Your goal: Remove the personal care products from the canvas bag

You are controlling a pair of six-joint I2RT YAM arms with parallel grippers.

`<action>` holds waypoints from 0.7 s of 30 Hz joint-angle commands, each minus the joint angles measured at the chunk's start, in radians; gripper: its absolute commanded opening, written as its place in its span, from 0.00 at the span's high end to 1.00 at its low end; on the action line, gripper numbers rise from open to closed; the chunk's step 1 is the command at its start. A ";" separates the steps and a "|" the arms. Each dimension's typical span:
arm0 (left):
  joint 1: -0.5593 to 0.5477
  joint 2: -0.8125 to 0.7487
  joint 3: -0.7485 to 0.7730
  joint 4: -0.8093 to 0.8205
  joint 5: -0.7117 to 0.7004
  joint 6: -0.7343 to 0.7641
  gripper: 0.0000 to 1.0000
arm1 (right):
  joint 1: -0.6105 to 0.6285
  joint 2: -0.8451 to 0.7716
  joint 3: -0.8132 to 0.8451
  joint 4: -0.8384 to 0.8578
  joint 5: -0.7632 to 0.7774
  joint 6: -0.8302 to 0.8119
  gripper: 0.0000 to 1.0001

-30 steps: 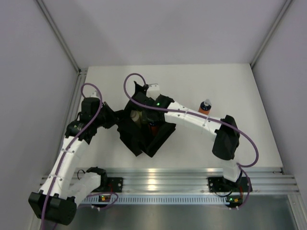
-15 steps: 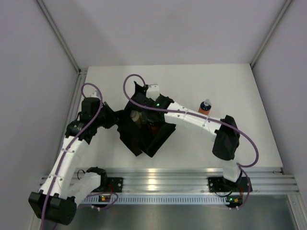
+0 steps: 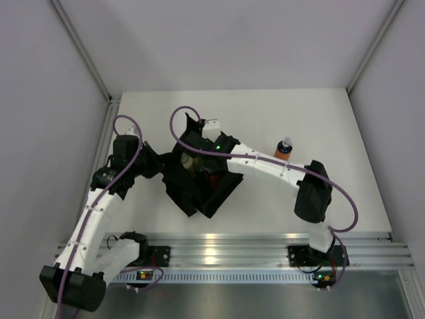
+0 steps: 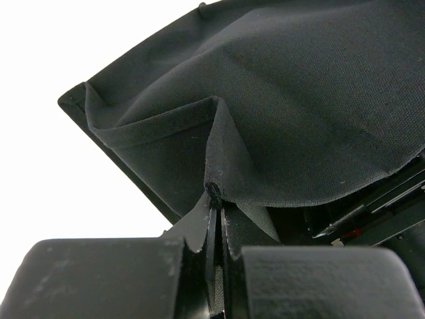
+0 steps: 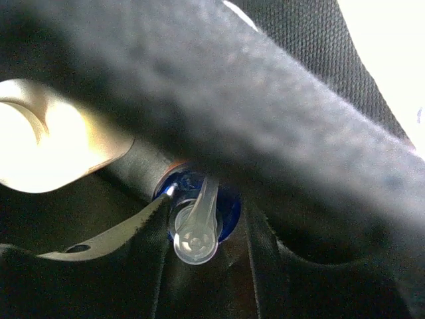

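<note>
Right wrist view looks down into the canvas bag (image 5: 319, 60), where a small bottle (image 5: 196, 222) with a dark-blue band and a pale, see-through cap lies end-on to the lens, deep between folds of black cloth. Just to its left a beige bottle (image 5: 46, 146) glows in the light, touching it or nearly so; I cannot tell which. Both look like smooth, round, rigid plastic. I judge them light to lift but apt to slip or roll out of a shallow pinch. The better hold would be across the body below the blue band, not on the narrow cap, which might twist or pop. Whether the right fingers (image 3: 201, 159) are spread or pressing on that bottle the blurred dark shapes here do not show; from above they are sunk in the bag's mouth.

The bag itself is boxy, black, coarse-woven and floppy, sitting mid-bench (image 3: 153, 106) with its sides slumped. It would likely sag shut if left alone. The left fingers (image 4: 198, 229) are pressed together on a fold of its rim, on the bag's left side. One orange bottle (image 3: 284, 147) with a dark top stands upright on the bench, well apart to the right of the bag.
</note>
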 commanded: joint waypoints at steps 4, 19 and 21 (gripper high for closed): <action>-0.010 0.006 0.011 -0.048 0.026 0.016 1.00 | 0.017 -0.029 0.013 -0.026 0.017 -0.010 0.64; -0.010 -0.001 0.012 -0.048 0.025 0.014 1.00 | 0.023 -0.058 0.105 -0.023 0.019 -0.087 1.00; -0.010 -0.003 0.009 -0.048 0.023 0.016 1.00 | 0.028 -0.061 0.133 -0.012 0.025 -0.124 1.00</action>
